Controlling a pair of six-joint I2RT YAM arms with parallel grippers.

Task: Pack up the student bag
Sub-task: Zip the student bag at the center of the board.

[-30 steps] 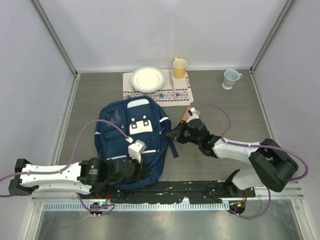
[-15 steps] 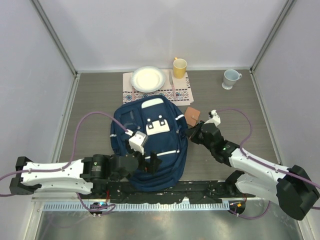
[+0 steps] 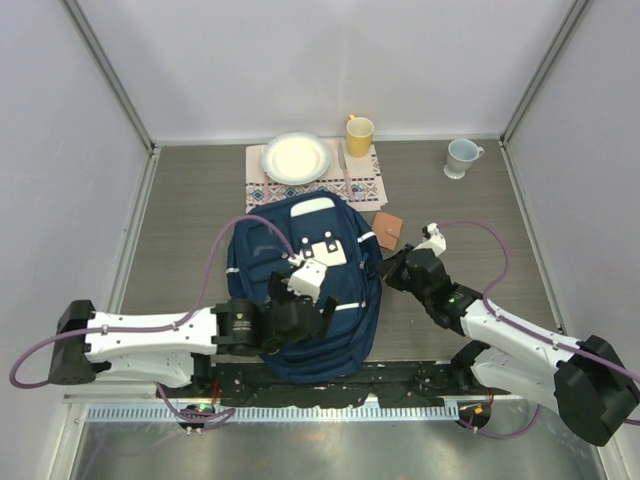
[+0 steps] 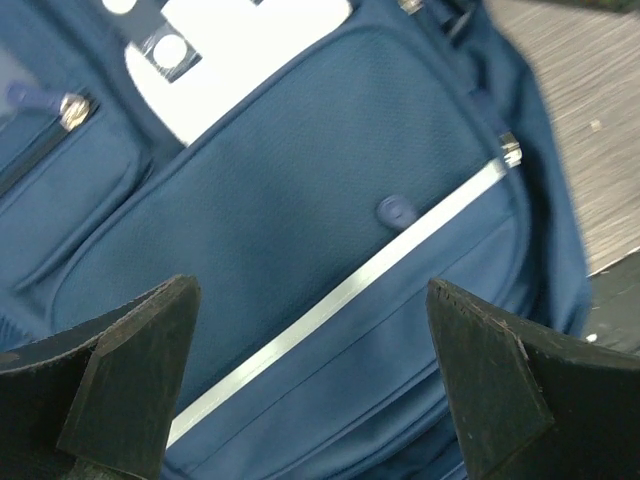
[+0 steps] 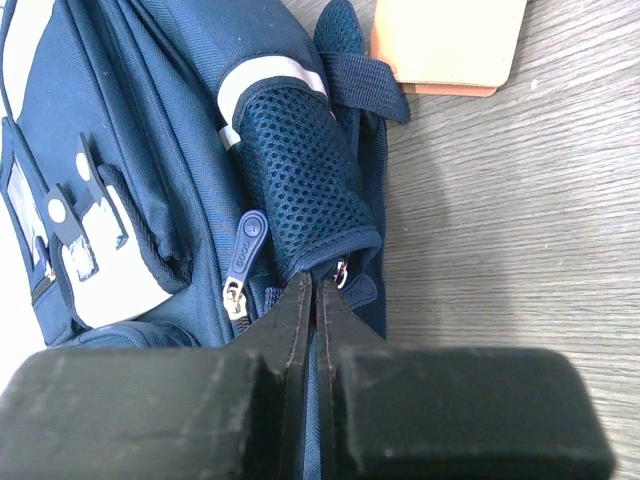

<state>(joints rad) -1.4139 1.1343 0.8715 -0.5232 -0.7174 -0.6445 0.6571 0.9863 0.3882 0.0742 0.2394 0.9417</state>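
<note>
So the student bag (image 3: 350, 290) is lying flat on the table (image 3: 180, 200), front side up, pretty much in the middle near the arms. Its pale top panel points to the far side, and that end reaches the near edge of the placemat (image 3: 365, 188). The white buckle patch (image 3: 322, 250) faces up.

The left gripper (image 3: 322, 310) hangs right over the front of the bag with its jaws wide apart and nothing between them. In the left wrist view the fingers (image 4: 130, 380) frame the front pocket, and the reflective stripe (image 4: 340, 300) runs diagonally between them.

The right gripper (image 3: 382, 268) is at the bag's right edge with its jaws pressed together. In the right wrist view the tips sit at the bottom edge of the mesh side pocket (image 5: 310, 180), just beside a blue zip pull (image 5: 246, 240). Can't really tell if a bit of fabric is pinched in there or not.

A small brown wallet (image 3: 388, 230) lies just beside the bag's upper right corner. On the placemat there's a white plate (image 3: 296, 157), with a yellow mug (image 3: 359, 132) at its far corner. A pale mug (image 3: 460, 157) stands well off to the right.
</note>
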